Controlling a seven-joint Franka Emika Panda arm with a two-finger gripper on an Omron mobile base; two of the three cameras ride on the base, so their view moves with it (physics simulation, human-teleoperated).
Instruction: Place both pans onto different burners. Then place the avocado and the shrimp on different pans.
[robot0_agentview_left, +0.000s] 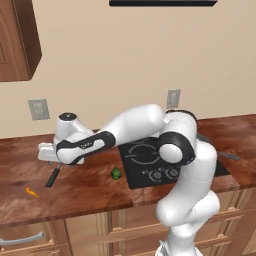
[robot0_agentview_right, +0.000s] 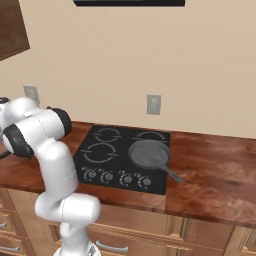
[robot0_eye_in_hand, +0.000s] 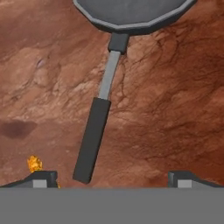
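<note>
You had the countertop (robot0_agentview_left: 90, 192) of reddish-brown wood running under everything, with the black cooktop (robot0_agentview_right: 112, 150) set into it. One pan (robot0_agentview_right: 149, 153) already sat on the front right burner, its handle pointing out toward the counter's front edge on the right. The arm (robot0_agentview_left: 135, 125) reached out low to the left from its base, elbow bent over the cooktop's left edge, wrist level, hand turned down over the counter left of the cooktop.

In the hand view, the second pan (robot0_eye_in_hand: 131, 13) lay on the bare wood ahead of the claw, its long handle (robot0_eye_in_hand: 94, 135) running back toward you; the black grip ended just short of the gap between the fingertips, a little left of centre. Your gripper (robot0_eye_in_hand: 113, 177) was spread wide, nothing between the jaws, clear of the handle.

The avocado (robot0_agentview_left: 116, 173) rested on the counter just beside the cooktop's left edge. The shrimp (robot0_agentview_left: 32, 191) lay near the counter's front edge, far left, close by the left fingertip in the hand view.
</note>
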